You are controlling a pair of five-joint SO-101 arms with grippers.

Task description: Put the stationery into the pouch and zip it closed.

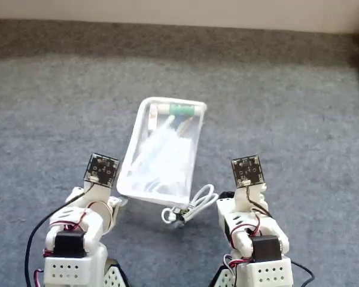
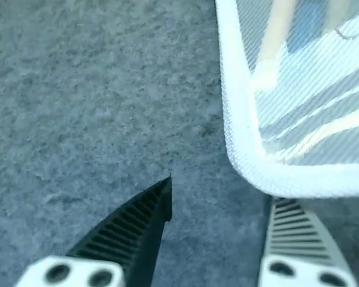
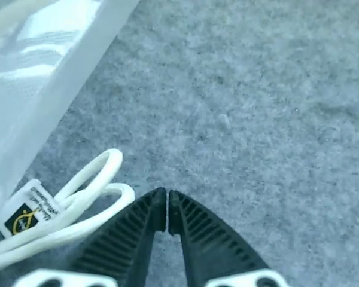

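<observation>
Your left gripper [image 2: 224, 197] stands with its jaws apart just short of the near corner of the pouch [image 1: 152, 195], which lies flat on the grey carpet [image 1: 287, 107] between the two arms with the stationery [image 1: 167, 134] seemingly inside it. Your right gripper [image 3: 167, 197] has its jaws pressed together, with the white cord [image 3: 78, 197] and its tag [image 3: 27, 206] just beside the tips. You cannot tell from here whether the zip is open or closed, so check that first. If you close the left jaws on the soft rim alone, it will likely fold or slip out. If you pull with one arm while the other is not holding it, the pouch can slide over the carpet. The looped cord may also snag the right tips and drag the pouch askew.
</observation>
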